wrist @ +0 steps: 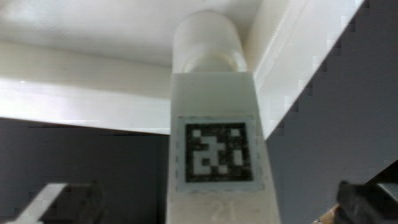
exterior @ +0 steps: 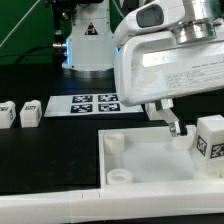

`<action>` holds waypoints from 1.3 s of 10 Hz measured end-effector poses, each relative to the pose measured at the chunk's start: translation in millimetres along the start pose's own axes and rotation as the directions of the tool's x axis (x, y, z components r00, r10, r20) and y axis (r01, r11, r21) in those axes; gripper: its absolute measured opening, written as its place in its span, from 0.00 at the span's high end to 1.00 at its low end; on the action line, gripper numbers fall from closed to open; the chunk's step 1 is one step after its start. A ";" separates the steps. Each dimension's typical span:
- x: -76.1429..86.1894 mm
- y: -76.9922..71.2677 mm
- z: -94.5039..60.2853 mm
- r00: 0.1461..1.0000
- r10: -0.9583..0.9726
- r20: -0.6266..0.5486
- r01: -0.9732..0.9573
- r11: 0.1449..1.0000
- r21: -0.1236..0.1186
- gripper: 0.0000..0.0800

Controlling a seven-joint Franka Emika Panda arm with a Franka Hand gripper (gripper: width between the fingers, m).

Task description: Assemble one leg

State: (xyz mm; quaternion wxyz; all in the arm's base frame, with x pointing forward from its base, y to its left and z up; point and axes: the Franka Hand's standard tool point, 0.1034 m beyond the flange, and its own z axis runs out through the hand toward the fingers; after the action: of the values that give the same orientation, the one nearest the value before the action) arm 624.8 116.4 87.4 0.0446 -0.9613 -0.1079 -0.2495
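Spare legs (exterior: 30, 112) sit on the bench (exterior: 40, 160) at the exterior view's left, with the panel (exterior: 150, 165) at the lower right. Our hand (wrist: 217, 205) is spread wide and grips nothing. The leg (exterior: 210, 140) stands roughly upright between the fingers (wrist: 63, 200), round end toward the panel. We'd guess it's the seating step, so next up is clamp and twist.

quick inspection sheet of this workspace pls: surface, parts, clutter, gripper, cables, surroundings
surface: black tabletop, thin flat white marker board lying on it
job's things: small white cuboid leg with a black-and-white tag between the fingers; two more such blocks at the exterior view's left; large white square panel with round corner sockets
clutter: nothing seen
grippers: two-finger gripper open, fingers clear of the leg
cables: a black one behind the table, at the exterior view's upper left
surroundings: white device with blue glow behind the table
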 end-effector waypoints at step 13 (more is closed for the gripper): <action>9.6 -3.1 2.8 0.802 -0.014 0.597 -0.061 0.993 0.106 0.19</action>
State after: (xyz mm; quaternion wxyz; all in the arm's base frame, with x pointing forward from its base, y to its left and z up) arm 633.6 121.6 89.7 0.0689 -0.9878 -0.1193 0.0730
